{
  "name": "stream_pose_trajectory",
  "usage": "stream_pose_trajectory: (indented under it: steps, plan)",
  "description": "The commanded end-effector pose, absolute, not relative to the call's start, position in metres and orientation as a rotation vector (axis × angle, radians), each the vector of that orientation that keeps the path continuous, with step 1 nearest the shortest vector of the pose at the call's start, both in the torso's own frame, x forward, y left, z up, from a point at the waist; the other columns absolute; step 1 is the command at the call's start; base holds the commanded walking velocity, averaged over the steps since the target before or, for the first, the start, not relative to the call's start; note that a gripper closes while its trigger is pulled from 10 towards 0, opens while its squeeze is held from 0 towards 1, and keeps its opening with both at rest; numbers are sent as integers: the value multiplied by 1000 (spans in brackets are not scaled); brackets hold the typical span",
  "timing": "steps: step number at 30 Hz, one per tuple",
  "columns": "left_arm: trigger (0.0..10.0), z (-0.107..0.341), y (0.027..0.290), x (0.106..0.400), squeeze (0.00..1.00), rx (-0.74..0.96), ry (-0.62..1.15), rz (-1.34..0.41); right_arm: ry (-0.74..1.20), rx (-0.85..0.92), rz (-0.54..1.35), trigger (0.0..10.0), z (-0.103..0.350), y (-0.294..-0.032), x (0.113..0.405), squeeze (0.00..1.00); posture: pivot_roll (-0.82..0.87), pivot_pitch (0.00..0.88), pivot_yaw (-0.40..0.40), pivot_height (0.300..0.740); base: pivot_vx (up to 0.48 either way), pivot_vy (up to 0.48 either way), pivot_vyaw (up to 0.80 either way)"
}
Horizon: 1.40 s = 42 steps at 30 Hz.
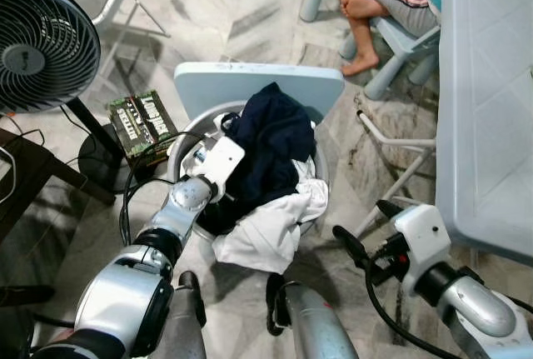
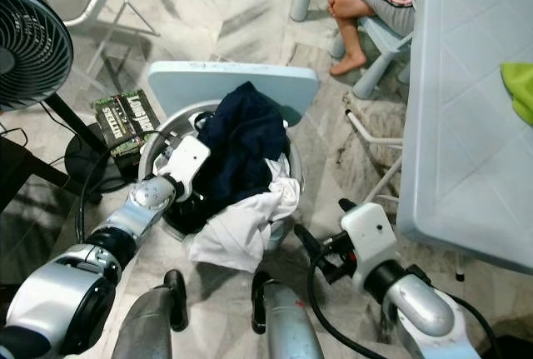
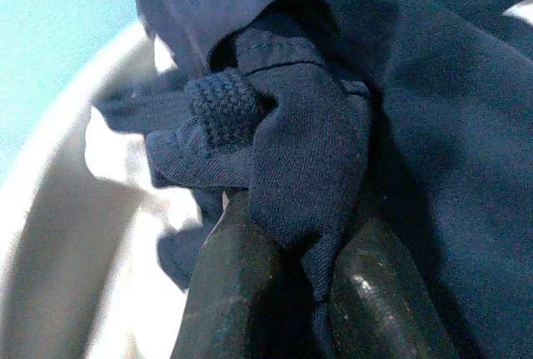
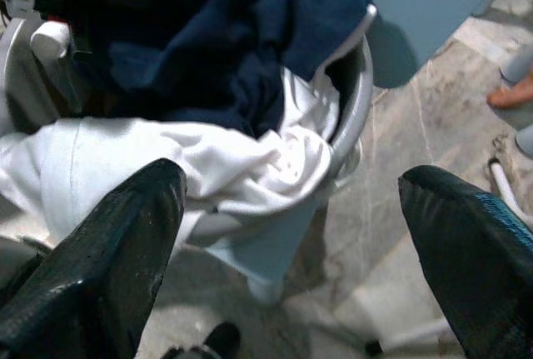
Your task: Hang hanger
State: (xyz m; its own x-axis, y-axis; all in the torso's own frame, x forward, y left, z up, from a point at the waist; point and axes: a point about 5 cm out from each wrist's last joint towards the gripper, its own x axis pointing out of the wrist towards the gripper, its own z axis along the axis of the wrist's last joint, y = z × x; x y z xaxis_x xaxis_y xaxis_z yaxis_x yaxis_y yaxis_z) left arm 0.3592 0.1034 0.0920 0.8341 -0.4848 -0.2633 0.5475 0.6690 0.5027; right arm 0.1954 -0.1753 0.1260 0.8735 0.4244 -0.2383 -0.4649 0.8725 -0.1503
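Currently the left gripper (image 3: 287,292) is clenched on a fold of the navy garment (image 1: 268,147) inside the laundry basket (image 2: 293,162). Right gripper (image 1: 360,232) hangs spread, beside the basket. No hanger discernible; left arm nearer.

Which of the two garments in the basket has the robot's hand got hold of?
The navy garment, piled on top. The left hand pinches a fold of it between its fingers. The white garment spills over the basket's front rim, ungripped.

- marble floor (image 1: 250,17), pale with grey veins
- round laundry basket (image 1: 185,130) stands on a pale blue chair, heaped with dark navy and white clothes
- beside the basket: green printed box (image 1: 143,123), fan base (image 1: 92,159)
- pale blue worktop (image 1: 487,109) at the robot's right
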Motion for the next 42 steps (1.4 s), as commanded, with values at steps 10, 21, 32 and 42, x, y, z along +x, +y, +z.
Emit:
stream_pose_trajectory:
  steps: [10,21,32,42]
  plan:
    - [0,132,83,359,0,1144,-218,-918,150,-167,427,10000,113,-164,219,0,-89,158,0,740,0,0,0]
    - [0,112,36,323,0,1198,-315,-1283,82,-195,325,10000,114,-170,241,0,-73,95,30,740,0,0,0]
    - [0,108,41,318,0,1174,-314,-1279,28,-205,177,10000,113,-180,260,0,-31,33,46,740,0,0,0]
    - [0,149,134,364,0,1505,-58,-1122,2,-189,133,10000,108,-175,274,0,15,0,56,740,0,0,0]
